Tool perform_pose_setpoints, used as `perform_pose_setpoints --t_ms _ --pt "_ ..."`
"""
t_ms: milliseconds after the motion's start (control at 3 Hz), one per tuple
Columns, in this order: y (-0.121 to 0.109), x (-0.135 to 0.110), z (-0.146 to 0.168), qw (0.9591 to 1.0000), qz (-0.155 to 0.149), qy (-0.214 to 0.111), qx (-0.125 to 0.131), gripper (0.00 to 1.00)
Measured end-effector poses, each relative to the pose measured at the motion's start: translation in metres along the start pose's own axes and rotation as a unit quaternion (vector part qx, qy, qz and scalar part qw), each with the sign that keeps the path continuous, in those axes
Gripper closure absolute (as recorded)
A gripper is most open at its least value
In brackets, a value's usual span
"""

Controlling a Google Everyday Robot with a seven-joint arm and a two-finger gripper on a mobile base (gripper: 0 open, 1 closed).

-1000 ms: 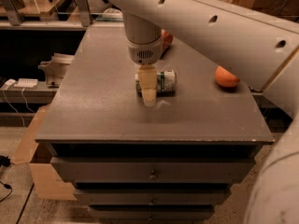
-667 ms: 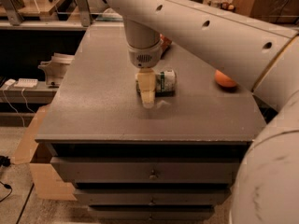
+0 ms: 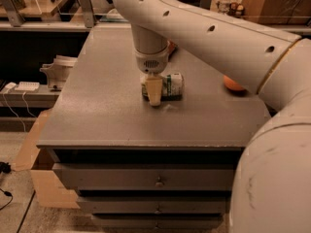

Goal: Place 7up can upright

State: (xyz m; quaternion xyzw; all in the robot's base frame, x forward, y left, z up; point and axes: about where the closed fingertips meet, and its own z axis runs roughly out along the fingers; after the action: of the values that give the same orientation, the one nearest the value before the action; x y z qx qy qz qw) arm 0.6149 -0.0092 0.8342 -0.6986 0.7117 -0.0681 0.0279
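The 7up can (image 3: 171,85) lies on its side near the middle of the grey cabinet top (image 3: 102,106), whitish with a green band. My gripper (image 3: 154,89) points straight down at the can's left end. Its cream tip stands in front of the can and touches or nearly touches it; the far side is hidden behind the can. The white arm comes in from the right and covers much of the right side of the view.
An orange fruit (image 3: 232,84) lies at the right of the top, partly behind my arm. A red-orange can (image 3: 170,46) peeks out behind the wrist. Drawers (image 3: 155,178) face me below. A cardboard box (image 3: 34,154) stands on the floor at left.
My gripper has moved down; the can stays in the same place. The arm's upper links have swung closer to the camera and cover more of the right side.
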Motion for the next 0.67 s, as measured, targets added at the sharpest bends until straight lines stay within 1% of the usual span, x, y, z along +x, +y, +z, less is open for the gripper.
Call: perform_pose_setpoints --t_ms 333,667 --pt "-0.002 -0.006 -0.010 0.9998 -0.005 -0.018 0.006 0.64" --pt "0.000 -0.016 -0.034 0.9969 -0.016 -0.074 0.022 0.87"
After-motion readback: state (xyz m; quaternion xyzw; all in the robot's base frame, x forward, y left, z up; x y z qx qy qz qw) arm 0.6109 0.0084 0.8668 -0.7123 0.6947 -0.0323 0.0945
